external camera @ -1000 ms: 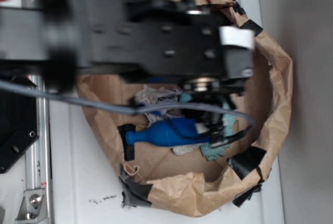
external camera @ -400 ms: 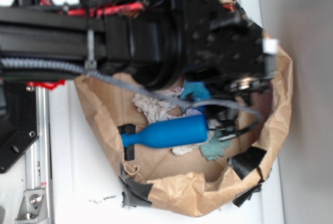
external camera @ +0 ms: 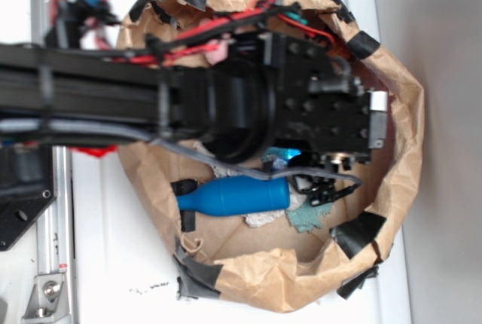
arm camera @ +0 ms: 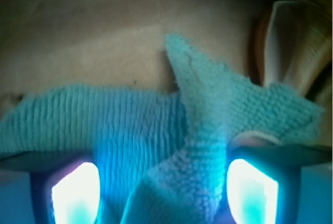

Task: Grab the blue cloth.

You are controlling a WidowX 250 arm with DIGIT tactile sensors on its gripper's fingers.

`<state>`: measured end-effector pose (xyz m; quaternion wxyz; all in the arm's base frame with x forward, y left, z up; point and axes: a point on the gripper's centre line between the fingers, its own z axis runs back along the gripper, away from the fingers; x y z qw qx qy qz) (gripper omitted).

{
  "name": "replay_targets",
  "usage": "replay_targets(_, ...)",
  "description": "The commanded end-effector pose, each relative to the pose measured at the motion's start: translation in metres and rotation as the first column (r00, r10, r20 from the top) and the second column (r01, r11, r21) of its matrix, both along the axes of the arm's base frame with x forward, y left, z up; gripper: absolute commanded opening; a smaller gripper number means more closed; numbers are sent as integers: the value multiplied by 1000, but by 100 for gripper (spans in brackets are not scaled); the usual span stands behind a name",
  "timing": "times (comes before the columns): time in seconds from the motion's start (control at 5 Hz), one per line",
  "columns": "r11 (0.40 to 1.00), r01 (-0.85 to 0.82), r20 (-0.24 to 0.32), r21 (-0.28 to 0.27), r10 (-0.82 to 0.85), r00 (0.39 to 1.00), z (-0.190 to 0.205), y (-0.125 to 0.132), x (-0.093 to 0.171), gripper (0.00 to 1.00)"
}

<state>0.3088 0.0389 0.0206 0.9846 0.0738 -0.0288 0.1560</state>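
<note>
My gripper (arm camera: 164, 182) low inside the paper-lined basket (external camera: 403, 143), fingers (arm camera: 78, 193) apart, blue cloth (arm camera: 208, 130) bunched between them, blue pin (external camera: 237, 196) beside, grip not confirmed.

Soft fuzz, crinkly paper, slick plastic

Blue cloth (arm camera: 208, 130): fuzzy teal terry, ribbed loops, matt. Paper bag (external camera: 395, 151): brown, creased, dull, patched with black tape (external camera: 358, 235) that looks slightly shiny. Blue pin (external camera: 237, 196): smooth plastic, faint sheen. Off-white rag (external camera: 263, 219): wrinkly, rough weave. Arm (external camera: 226, 102): matt black plastic or metal, hard to say which.
</note>
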Motion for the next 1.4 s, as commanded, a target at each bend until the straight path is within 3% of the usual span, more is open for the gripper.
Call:
replay_targets(0.0,1000,-11,6,-9,11,1000,1,12,0,0)
replay_targets(0.6,997,82,81,-14,-80,993,34,36,7,0)
replay_targets(0.8,990,134,149,-42,-126,981,66,24,14,0)
replay_targets(1.0,969,224,263,-102,-191,946,117,-4,11,0)
replay_targets(1.2,947,282,306,-154,-225,925,150,-17,6,0)
